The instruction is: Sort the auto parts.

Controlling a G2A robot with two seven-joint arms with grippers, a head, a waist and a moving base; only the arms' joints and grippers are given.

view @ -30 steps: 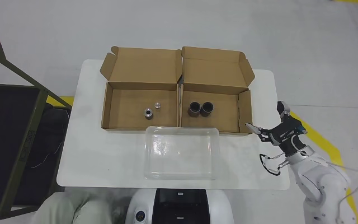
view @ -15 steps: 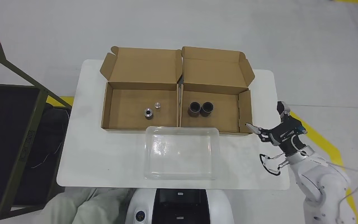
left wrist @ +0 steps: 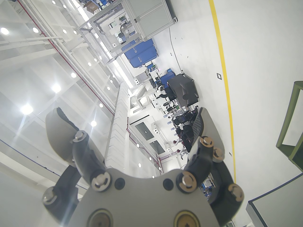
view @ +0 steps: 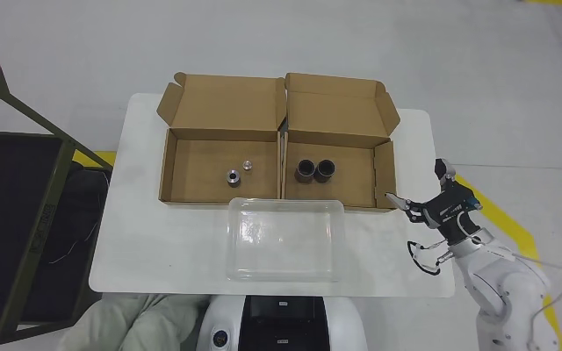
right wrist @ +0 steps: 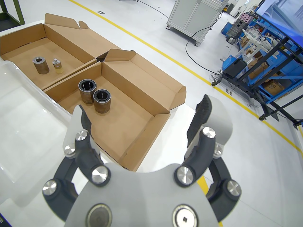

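Auto parts (view: 305, 170) are seen in two open cardboard boxes set side by side, touching, across the upper middle of the top view. In the left box (view: 189, 171) a grey metal cylinder (view: 232, 177) stands upright, with a small capped piece (view: 248, 166) just beside it, up and to the right. In the right box (view: 356, 175) two dark bearings (view: 325, 169) stand upright and close together, in the left half of the box floor. A clear plastic tray (view: 237, 263) is placed just below the boxes, at the centre of the white table (view: 140, 237), and nothing is seen in it.

The right gripper (view: 399, 224) is held at the right edge of the table, just off the lower right corner of the right box; its jaws are spread wide and nothing is held between them. In its own wrist view the right gripper (right wrist: 142, 109) is pointed toward the boxes, with the bearings (right wrist: 101, 100) and the cylinder (right wrist: 40, 65) ahead of it.

The left gripper (left wrist: 129, 116) is turned away toward the hall, and its jaws are likewise spread wide with nothing gripped.
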